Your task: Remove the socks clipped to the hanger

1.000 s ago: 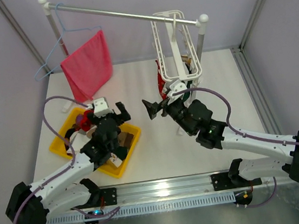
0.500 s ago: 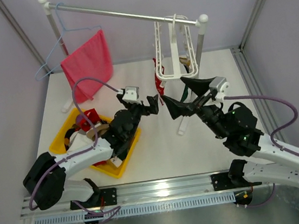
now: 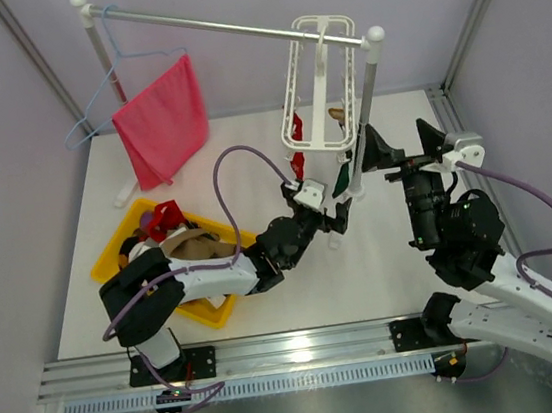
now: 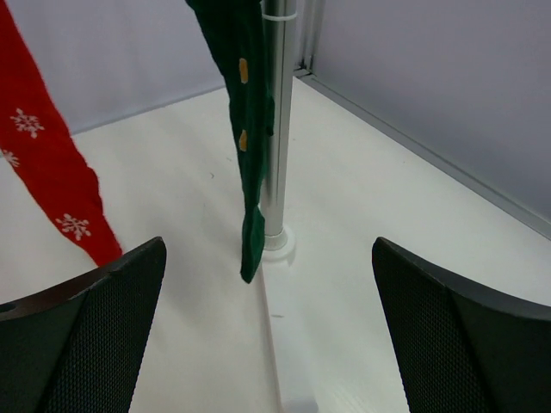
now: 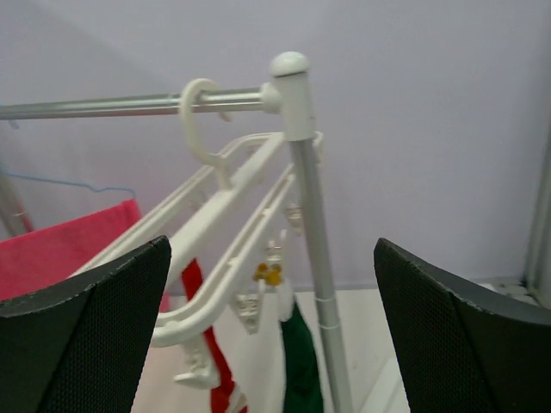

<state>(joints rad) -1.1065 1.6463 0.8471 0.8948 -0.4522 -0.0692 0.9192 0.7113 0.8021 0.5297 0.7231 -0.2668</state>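
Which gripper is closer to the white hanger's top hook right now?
Right. The right gripper sits at rail height, facing the hook. The left gripper is low, under the hanger by the green sock.

This is my lab test cell: plain panel walls [image 3: 231, 0] box in a white table [image 3: 248, 139], aluminium frame posts [image 3: 476, 11] rise at 11 and 1 o'clock, and a metal mounting rail [image 3: 303, 344] runs at 6 o'clock.
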